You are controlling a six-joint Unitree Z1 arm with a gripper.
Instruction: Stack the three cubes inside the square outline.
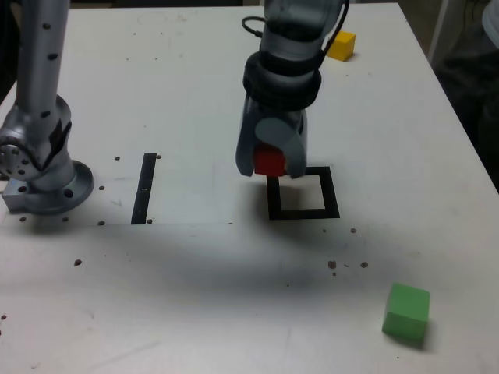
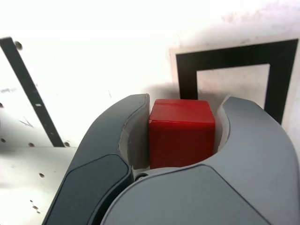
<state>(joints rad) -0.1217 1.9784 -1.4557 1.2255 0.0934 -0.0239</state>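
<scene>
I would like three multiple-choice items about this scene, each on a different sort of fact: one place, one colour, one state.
1. Where is the green cube in the exterior view?
A) Inside the square outline
B) On the black strip
C) To the lower right of the square outline

2. What colour is the cube between the fingers of the gripper?
A) Yellow
B) Red
C) Green

3. What is the state of the yellow cube?
A) It lies apart from the other cubes
B) It is stacked on the green cube
C) It is inside the outline

Key:
1 C: it is nearer the exterior view's lower right corner.
2 B: the wrist view shows its red faces.
3 A: it sits alone near the table's far edge.
</scene>
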